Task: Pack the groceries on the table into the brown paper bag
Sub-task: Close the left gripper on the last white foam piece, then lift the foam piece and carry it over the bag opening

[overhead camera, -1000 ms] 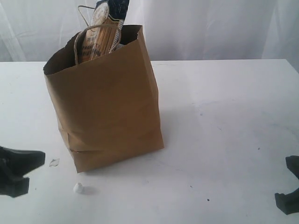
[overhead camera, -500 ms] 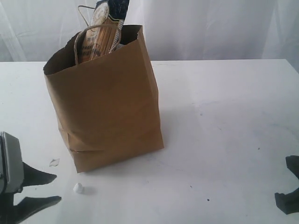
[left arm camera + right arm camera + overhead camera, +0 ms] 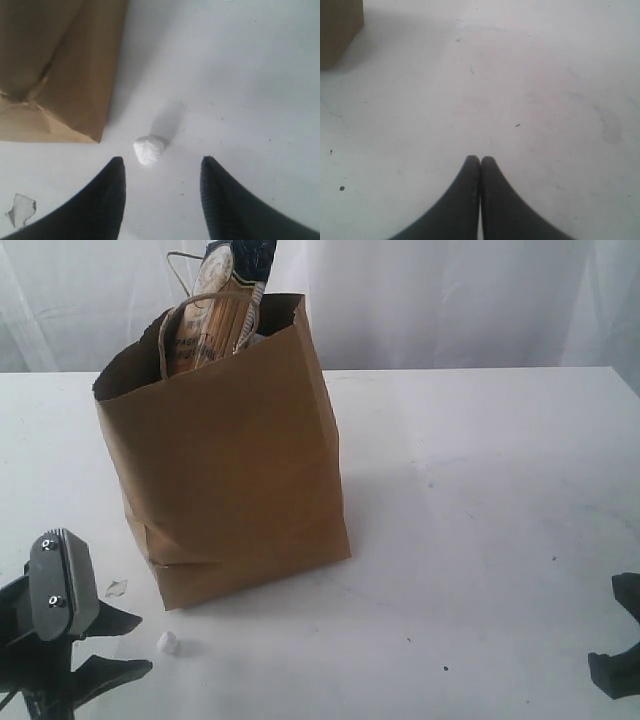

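Exterior view first: the brown paper bag (image 3: 225, 460) stands upright left of centre on the table (image 3: 480, 490), its mouth open and its front face creased low down. A long spaghetti packet (image 3: 212, 315) sticks up out of the mouth toward the upper left of the frame, leaning a little. One twisted paper handle (image 3: 170, 335) loops in front of it.

Just off the bag's lower left corner, a small white lump (image 3: 168, 643) lies on the bare tabletop, apart from the bag. A thin pale scrap (image 3: 116, 588) lies flat a little above and to the left of it.

Near the lower left corner of the frame, the left gripper (image 3: 143, 643) sits low over the table with its dark fingers spread, pointing at the lump. From the left wrist view, the left gripper (image 3: 162, 162) is plainly parted and empty. The lump (image 3: 149, 149) rests just beyond the fingertips, in line with the gap and nearer one finger, touching neither. The bag's bottom corner (image 3: 75, 100) and the scrap (image 3: 21, 210) show to one side.

The right gripper (image 3: 480, 160) is pressed closed, fingertips meeting, with nothing between them and only scuffed white table beneath. In the exterior frame it shows only as dark shapes at the lower right edge, well apart from the bag. White curtains (image 3: 450, 300) hang behind the table.
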Tool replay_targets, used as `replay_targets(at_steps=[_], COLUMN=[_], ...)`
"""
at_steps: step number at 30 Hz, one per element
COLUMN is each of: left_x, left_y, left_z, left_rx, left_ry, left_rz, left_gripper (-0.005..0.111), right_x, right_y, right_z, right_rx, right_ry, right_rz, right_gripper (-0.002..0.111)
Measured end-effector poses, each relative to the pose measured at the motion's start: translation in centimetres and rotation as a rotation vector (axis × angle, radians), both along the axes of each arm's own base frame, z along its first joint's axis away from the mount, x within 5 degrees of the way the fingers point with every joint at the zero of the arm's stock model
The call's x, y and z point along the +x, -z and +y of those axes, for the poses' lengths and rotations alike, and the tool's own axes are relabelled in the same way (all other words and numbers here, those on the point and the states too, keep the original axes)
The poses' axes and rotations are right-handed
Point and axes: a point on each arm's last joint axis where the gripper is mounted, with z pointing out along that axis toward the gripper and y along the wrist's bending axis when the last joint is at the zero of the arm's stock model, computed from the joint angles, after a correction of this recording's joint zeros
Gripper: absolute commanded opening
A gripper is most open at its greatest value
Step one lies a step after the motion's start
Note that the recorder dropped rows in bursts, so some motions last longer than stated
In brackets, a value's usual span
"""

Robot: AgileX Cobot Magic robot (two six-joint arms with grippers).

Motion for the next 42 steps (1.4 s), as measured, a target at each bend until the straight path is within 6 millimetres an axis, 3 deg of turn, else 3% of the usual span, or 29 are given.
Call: replay_targets(at_steps=[18, 20, 28, 30, 34, 42], left_x=[3.6, 3.7, 3.7, 3.6, 3.1, 1.0], left_y=[2.9, 2.9, 3.0, 2.9, 1.6, -4.2], left_z=[-1.3, -1.4, -1.5, -1.7, -2.0, -2.1], left_rx=[-0.011, -0.016, -0.026, -0.037, -0.084, -0.202], left_ry=[0.044, 0.048, 0.07, 0.094, 0.133, 0.159], left_rz=[0.103, 0.104, 0.101, 0.106, 0.094, 0.001], left_gripper=[0.049, 0.043, 0.001, 0.0, 0.0, 0.0], right_x=[0.0, 0.0, 0.0, 0.0, 0.0, 0.0], right_y=[0.0, 0.0, 0.0, 0.0, 0.0, 0.0], right_z=[0.0, 0.0, 0.0, 0.0, 0.0, 0.0], right_rx=[-0.001, -0.001, 0.001, 0.001, 0.001, 0.001], right_ry=[0.002, 0.002, 0.003, 0.003, 0.003, 0.003], right_rz=[-0.003, -0.003, -0.003, -0.003, -0.003, -0.003], right_gripper=[0.0, 0.0, 0.0, 0.0, 0.0, 0.0])
